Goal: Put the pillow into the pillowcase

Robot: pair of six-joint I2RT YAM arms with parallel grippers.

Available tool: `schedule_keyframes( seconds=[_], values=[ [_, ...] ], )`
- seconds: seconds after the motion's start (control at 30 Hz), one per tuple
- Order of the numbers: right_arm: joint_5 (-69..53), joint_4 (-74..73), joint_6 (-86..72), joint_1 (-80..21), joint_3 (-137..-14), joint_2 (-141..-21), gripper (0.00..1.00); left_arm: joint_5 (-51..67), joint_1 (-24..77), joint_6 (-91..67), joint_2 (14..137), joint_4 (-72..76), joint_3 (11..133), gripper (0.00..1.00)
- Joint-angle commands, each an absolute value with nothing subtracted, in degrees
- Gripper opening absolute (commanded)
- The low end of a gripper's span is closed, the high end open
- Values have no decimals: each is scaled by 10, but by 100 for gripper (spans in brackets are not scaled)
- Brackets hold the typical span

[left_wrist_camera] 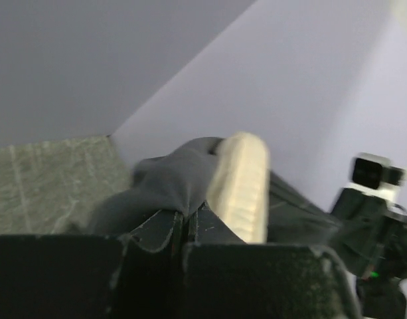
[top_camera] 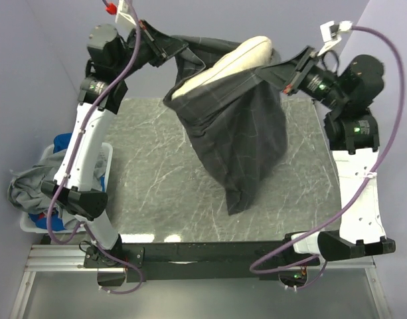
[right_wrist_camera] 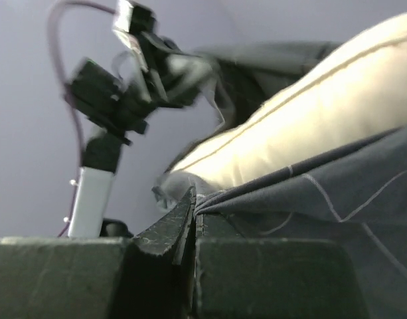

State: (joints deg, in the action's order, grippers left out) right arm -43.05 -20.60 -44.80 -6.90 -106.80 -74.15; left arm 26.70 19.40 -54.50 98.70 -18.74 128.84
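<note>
the dark grid-patterned pillowcase (top_camera: 243, 133) hangs above the marble table (top_camera: 150, 186) with the cream pillow (top_camera: 223, 66) mostly inside, top end poking out, its mouth pinched by the clamped left gripper (top_camera: 180, 50) and right gripper (top_camera: 275, 70), while a white basket (top_camera: 105, 157) holds a grey garment (top_camera: 27, 186).

Grey garment (top_camera: 25, 189) in white bin (top_camera: 105, 163)

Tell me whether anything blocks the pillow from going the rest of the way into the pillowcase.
Nothing visible does. The pillow sits in the open mouth of the pillowcase, its top end sticking out. The left gripper and right gripper pinch the rim on either side, outside the pillow's path.
</note>
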Motion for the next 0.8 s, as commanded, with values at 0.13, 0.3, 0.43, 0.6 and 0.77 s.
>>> schedule_keyframes(
  seconds=[0.13, 0.3, 0.43, 0.6, 0.77],
  values=[
    [-465, -142, -522, 3, -1317, -843, 0, 196, 236, -480, 996, -216, 1232, 1],
    [-386, -237, -374, -171, -1220, -854, 0, 135, 219, -480, 937, -204, 1125, 5],
    [-280, -164, -333, -282, -948, -785, 0, 134, 169, -499, 903, -185, 993, 4],
    [-174, -73, -314, -387, -702, -750, 14, 120, 98, -480, 882, -144, 870, 29],
    [-78, -104, -306, -406, -611, -698, 61, 75, 85, -435, 891, -167, 860, 59]
  ],
)
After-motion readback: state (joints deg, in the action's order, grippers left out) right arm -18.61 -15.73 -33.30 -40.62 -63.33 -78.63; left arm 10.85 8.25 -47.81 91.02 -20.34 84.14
